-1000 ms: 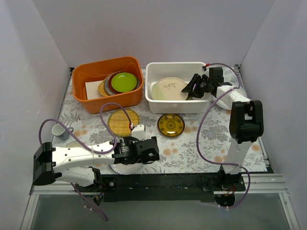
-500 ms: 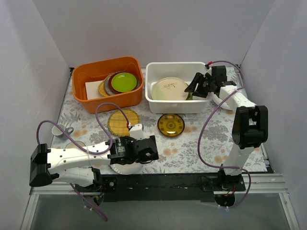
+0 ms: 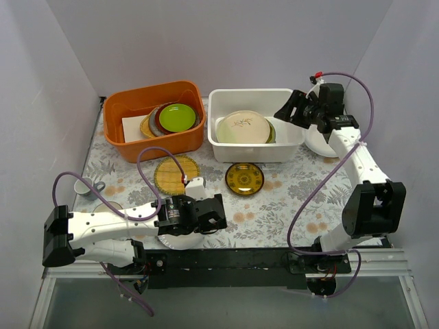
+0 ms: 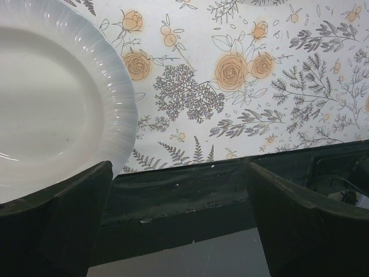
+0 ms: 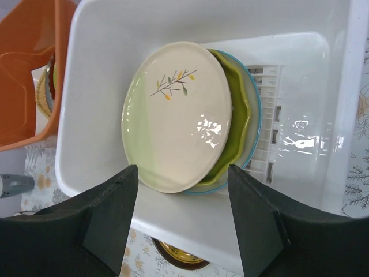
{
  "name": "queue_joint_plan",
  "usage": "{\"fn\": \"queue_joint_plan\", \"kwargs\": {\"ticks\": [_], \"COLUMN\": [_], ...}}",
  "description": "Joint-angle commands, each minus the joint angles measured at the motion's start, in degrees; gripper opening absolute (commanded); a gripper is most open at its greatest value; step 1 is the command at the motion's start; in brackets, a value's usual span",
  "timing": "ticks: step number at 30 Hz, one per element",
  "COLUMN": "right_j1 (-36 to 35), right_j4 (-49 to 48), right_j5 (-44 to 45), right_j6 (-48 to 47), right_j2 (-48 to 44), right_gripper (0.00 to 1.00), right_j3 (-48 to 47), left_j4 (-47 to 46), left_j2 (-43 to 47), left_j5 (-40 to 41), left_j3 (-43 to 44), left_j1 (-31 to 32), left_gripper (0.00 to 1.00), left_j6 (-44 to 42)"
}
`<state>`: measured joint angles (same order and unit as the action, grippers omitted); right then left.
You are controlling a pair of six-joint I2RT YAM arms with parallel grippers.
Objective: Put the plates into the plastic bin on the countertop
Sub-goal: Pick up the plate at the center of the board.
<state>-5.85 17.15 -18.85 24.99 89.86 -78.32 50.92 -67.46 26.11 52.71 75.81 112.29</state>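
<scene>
Three plates (image 5: 173,115) lie stacked in the plastic bin (image 3: 254,152) at 1 o'clock. Your right end effector (image 3: 287,112) hangs empty over its 3 o'clock rim, jaws apart. Your left end effector (image 3: 214,219), spread wide, hovers over a white plate (image 4: 52,109) at 7 o'clock on the desk (image 3: 274,205), apparently to take its rim.

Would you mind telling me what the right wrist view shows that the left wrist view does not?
Only the right wrist: the plastic bin holding a cream plate atop a green plate, plus the orange tub. Only the left wrist: a plain white plate near the black base rail. Both: the floral countertop and that arm's own open fingers.
</scene>
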Motion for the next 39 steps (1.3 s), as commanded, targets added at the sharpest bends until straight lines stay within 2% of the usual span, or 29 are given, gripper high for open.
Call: {"fn": "queue_joint_plan", "kwargs": {"ticks": [1,8,13,22,34,39], "right_j1": [0.13,0.05,-0.30,-0.92,-1.01,-2.75], "right_j4": [2.27,1.84,-0.01,-0.62,-0.80,-4.04], "right_j5": [-3.11,-8.30,-11.91,-11.56,-12.43,-14.02], "right_j6": [-1.00,0.75,2.87,4.19,7.08,10.68], "right_j2": [-4.60,-14.62,-21.82,-33.77,-42.05,-43.89], "right_gripper": [0.71,0.71,0.71,0.71,0.71,0.69], "right_j3": [-2.97,2.64,11.78,27.85,39.65,45.35], "left_j4": [0.15,-1.08,-3.19,-6.08,-7.23,-10.30], "left_j2": [-0.04,-1.18,-2.32,-5.22,-6.98,-5.93], "left_j5": [0.70,-0.09,-0.71,-1.94,-2.38,-3.26], "left_j3": [0.73,0.73,0.46,1.96,2.14,0.73], "left_j1": [-0.22,-0.14,-0.22,-0.14,-0.14,-0.75], "left_gripper": [0.98,0.98,0.98,0.98,0.98,0.98], "left_j6": [0.21,-0.32,-0.67,-1.11,-0.58,-1.99]}}
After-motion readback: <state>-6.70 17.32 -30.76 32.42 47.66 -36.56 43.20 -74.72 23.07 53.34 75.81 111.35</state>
